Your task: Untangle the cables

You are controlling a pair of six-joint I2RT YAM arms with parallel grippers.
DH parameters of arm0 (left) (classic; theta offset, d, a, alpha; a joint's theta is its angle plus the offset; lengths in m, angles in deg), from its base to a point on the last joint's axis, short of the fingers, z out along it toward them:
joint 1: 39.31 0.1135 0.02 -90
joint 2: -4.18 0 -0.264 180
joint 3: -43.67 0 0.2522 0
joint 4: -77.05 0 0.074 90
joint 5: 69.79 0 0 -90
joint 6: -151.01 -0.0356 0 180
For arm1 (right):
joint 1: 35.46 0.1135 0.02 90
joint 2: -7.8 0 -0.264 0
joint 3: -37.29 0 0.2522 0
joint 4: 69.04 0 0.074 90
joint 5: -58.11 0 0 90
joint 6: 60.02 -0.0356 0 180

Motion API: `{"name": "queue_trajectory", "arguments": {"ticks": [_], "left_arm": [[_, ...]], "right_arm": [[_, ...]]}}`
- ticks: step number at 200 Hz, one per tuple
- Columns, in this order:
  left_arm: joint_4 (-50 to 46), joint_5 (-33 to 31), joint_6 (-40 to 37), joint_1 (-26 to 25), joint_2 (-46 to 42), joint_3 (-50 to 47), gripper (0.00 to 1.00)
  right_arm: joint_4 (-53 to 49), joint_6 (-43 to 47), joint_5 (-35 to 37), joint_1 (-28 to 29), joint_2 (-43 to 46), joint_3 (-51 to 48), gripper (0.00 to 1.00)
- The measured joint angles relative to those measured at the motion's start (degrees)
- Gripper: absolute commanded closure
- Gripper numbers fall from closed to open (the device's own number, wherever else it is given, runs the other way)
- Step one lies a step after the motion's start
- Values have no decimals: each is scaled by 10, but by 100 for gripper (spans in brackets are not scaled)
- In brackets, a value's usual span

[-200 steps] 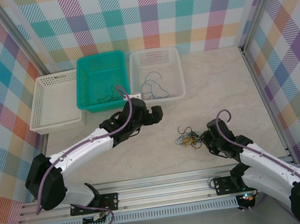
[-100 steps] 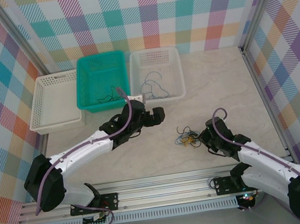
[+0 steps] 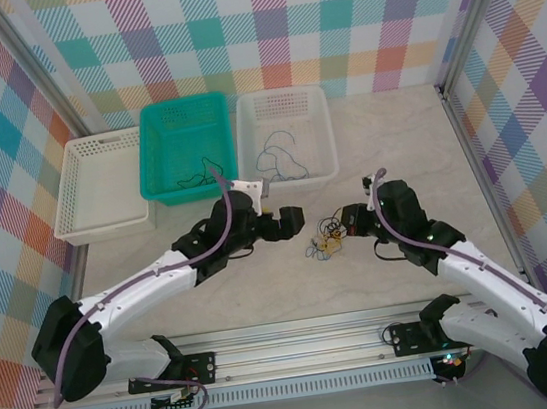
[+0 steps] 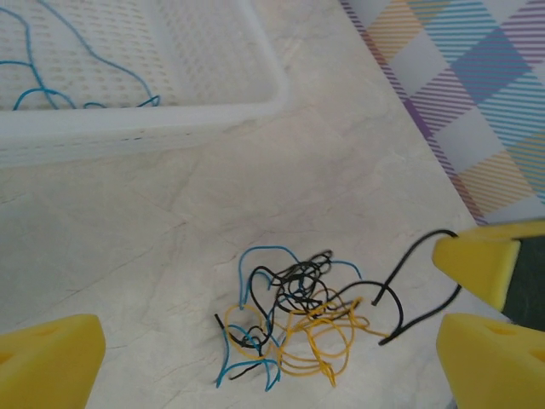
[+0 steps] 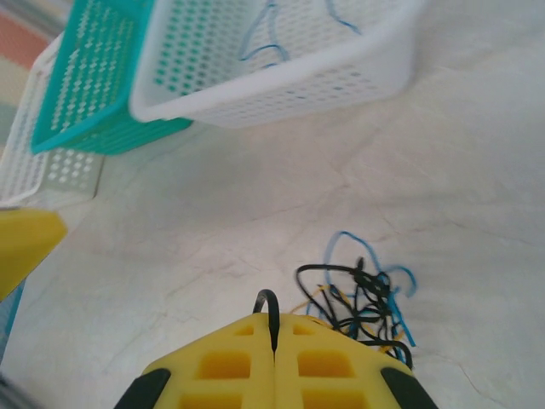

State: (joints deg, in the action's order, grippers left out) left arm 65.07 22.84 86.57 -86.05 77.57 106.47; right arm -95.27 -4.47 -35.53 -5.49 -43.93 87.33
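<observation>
1. A small clump of cables [image 4: 298, 294], thin blue, black and yellow wires knotted together, lies on the pale table [image 3: 397, 148]. It sits between the two grippers, on the near side of a white basket [image 3: 312, 98].
2. The right gripper [image 5: 274, 328] sits at the clump's right edge. Its yellow fingers are pressed together, pinching a black cable [image 5: 274, 317] whose short curl pokes out above the seam between them.
3. The left gripper [image 3: 291, 221] hangs just left of the clump with its fingers spread wide and nothing between them.
4. The wires look very light, soft and floppy, and they keep a springy curl. A pull on one strand would probably drag the whole clump along rather than slide that strand free.
5. The smooth insulation is likely slippery, so a firm pinch across a single strand should hold better than a grab at the knotted middle.
6. The best holds look like the loops that stand out from the clump. These are a blue arch [image 4: 255, 256] on the far left side and the yellow coils [image 4: 311, 354] on the near side.
7. Taking one of these while the black cable is drawn to the right should open the knot.
</observation>
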Motion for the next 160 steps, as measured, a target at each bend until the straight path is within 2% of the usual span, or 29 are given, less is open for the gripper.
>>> {"name": "queue_trajectory", "arguments": {"ticks": [42, 79, 118, 160], "left_arm": [[55, 90, -41, 0, -31, -29, 0], [65, 106, -71, -1, -31, -29, 0], [61, 74, -110, -42, -22, -28, 0], [55, -16, -144, -94, 29, 5, 5]], "right_arm": [[2, 61, -90, 2, -33, 44, 100], [11, 69, -134, 7, -40, 47, 100], [31, 59, -151, 12, -41, 49, 100], [43, 27, -150, 20, -48, 56, 100]]}}
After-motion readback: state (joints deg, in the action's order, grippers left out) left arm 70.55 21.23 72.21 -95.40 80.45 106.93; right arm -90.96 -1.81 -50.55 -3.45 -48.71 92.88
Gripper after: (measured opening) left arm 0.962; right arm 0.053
